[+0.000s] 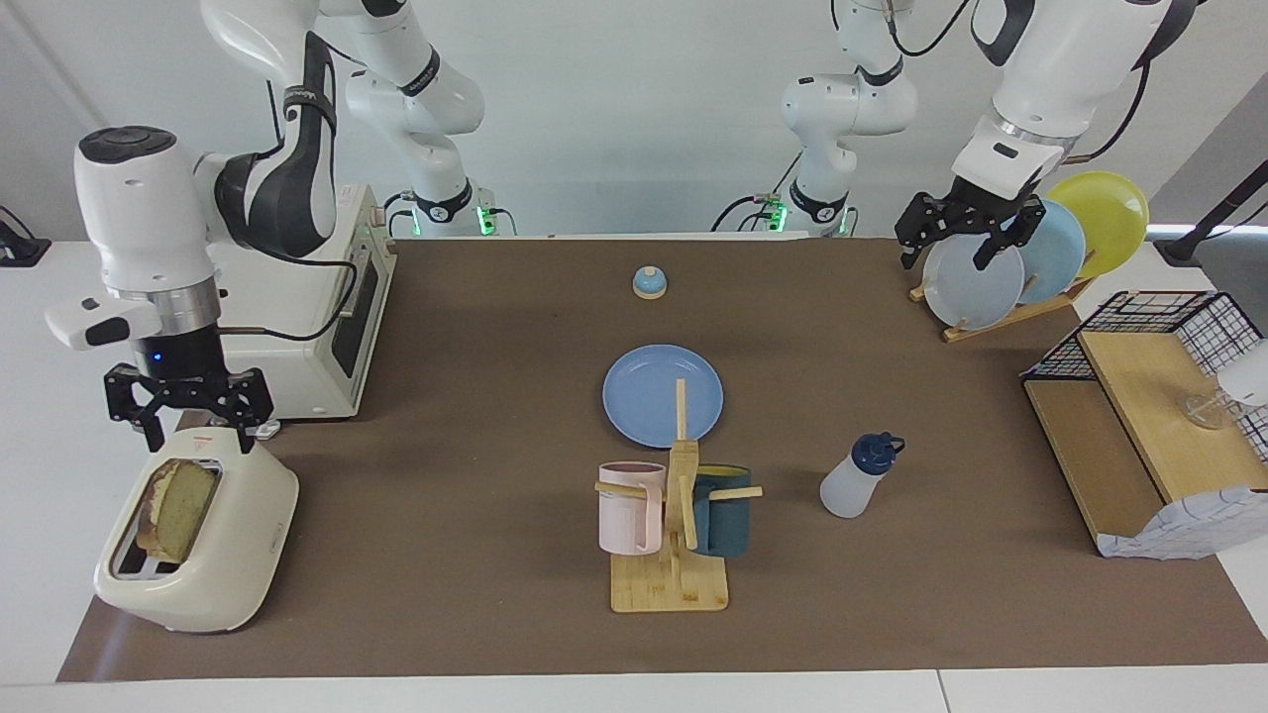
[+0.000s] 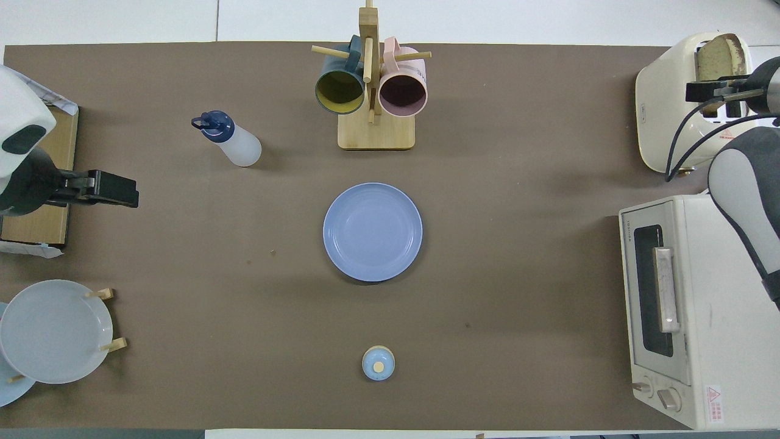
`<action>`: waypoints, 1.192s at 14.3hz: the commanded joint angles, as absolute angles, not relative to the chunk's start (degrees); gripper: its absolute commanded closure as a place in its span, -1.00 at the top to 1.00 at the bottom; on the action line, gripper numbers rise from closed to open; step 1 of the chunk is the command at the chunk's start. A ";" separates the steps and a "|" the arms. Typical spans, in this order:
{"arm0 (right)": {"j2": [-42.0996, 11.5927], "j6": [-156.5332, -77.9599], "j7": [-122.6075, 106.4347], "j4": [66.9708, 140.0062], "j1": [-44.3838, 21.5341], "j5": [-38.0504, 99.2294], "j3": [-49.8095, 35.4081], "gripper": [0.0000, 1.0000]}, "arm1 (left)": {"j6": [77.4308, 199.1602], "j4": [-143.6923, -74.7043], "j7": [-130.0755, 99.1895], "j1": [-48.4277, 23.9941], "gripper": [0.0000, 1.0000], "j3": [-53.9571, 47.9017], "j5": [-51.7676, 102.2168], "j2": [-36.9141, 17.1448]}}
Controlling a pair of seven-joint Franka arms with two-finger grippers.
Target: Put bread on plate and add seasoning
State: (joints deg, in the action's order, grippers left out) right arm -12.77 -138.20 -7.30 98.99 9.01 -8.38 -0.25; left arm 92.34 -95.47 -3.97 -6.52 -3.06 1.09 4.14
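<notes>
The bread (image 1: 178,510) (image 2: 716,56), a tan slice with a darker crust, stands upright in a slot of the cream toaster (image 1: 228,574) at the right arm's end of the table. My right gripper (image 1: 196,442) hangs open just above the toaster, not touching the bread. The blue plate (image 1: 663,394) (image 2: 372,231) lies bare at mid-table. The seasoning (image 1: 857,478) (image 2: 228,139), a white bottle with a navy cap, stands upright toward the left arm's end. My left gripper (image 1: 953,253) waits open, near the wire shelf.
A white toaster oven (image 1: 297,337) stands beside the toaster, nearer the robots. A wooden mug tree (image 1: 674,515) with a pink and a dark teal mug stands farther out than the plate. A small bell (image 1: 649,282), a plate rack (image 1: 1020,262) and a wire shelf (image 1: 1139,396) are also here.
</notes>
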 commanded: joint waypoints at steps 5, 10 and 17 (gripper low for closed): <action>-15.91 -144.31 -8.61 98.44 11.16 -10.72 -0.79 0.69 | 107.12 -108.96 -9.04 -9.31 1.00 -2.90 1.41 10.71; -19.33 -143.27 -9.14 93.09 10.98 -14.93 -0.97 -0.19 | 120.39 -121.71 -11.34 -10.81 1.00 -2.90 1.41 16.34; -18.90 -138.19 -14.77 91.50 10.20 -15.82 -0.88 -1.00 | 133.83 -131.20 -13.80 -10.81 1.00 -4.66 1.14 18.02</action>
